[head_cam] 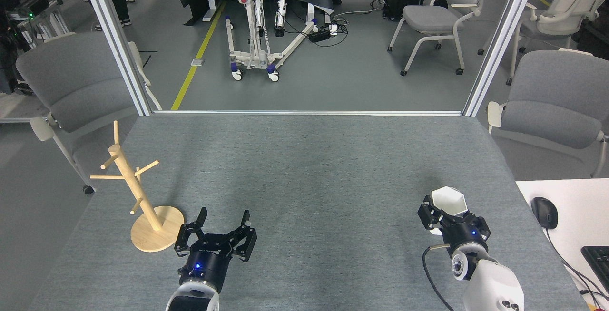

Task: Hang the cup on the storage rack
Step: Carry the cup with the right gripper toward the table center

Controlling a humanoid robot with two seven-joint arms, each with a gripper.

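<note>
The right gripper (445,216) is closed on the cup (448,201), at about four o'clock on the grey table (309,168); the cup's open rim shows at the gripper's twelve o'clock. The rack (142,197) stands well apart at eight o'clock. The left gripper (223,217), jaws spread and empty, sits just at the rack's three o'clock.

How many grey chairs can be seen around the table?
4: one chair at the table's left, one at its right, two farther back on the right. Others may be hidden.
</note>
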